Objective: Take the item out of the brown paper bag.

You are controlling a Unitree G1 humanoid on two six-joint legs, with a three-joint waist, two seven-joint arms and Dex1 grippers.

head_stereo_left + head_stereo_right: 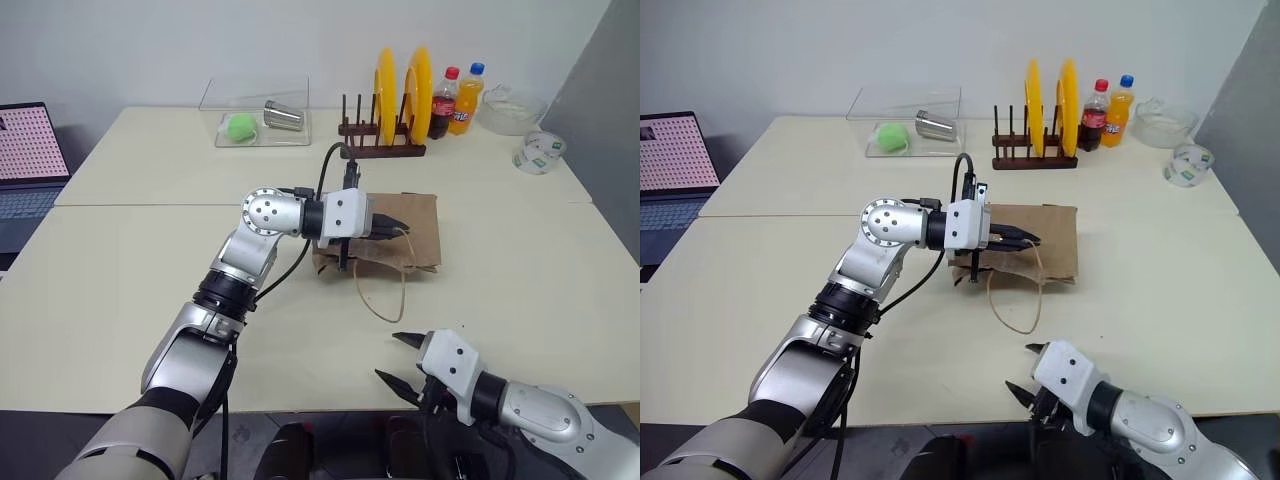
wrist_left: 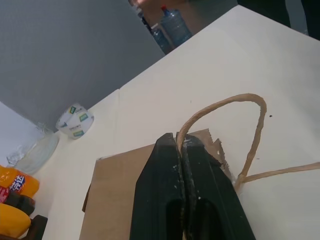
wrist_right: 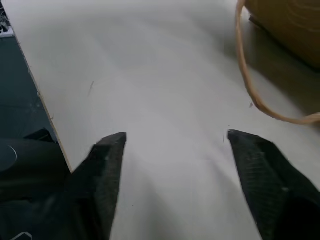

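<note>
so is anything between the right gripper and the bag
Nothing solid: bare table lies between the open right gripper and the bag. Only a loose cord handle trails across that stretch. The left gripper is shut on the bag's other handle.

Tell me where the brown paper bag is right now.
The brown paper bag lies mid-table, in front of the plate rack; the left pincer is shut on its cord handle.

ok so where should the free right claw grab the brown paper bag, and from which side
Probably the loose cord handle looping onto the table at the brown paper bag's near edge. The open right claw sits just below it, so come from the robot's side; the flat-lying bag offers little else.
</note>
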